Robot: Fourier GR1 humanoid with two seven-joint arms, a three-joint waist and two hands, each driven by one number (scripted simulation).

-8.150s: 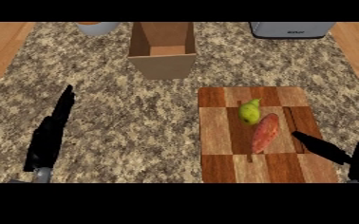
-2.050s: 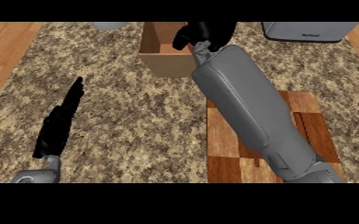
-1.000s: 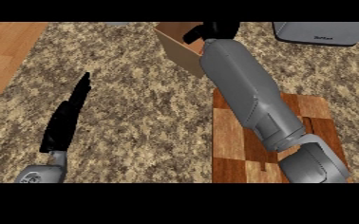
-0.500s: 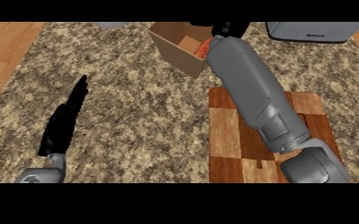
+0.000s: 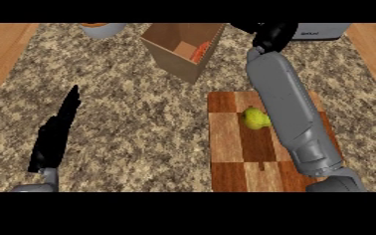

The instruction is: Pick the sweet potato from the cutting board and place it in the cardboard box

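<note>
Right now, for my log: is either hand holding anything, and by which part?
Nothing is held. The orange sweet potato lies inside the brown cardboard box; the right hand is beside it, the left hand rests open.

Pear (image 5: 254, 118); grey bowl (image 5: 102, 28); toaster (image 5: 321, 30).

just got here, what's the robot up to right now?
The sweet potato lies inside the cardboard box at the back of the counter. The right robot hand is to the right of the box, beside it, fingers curled and holding nothing. A green pear sits on the cutting board, partly behind the right forearm. The left robot hand rests open at the lower left.
</note>
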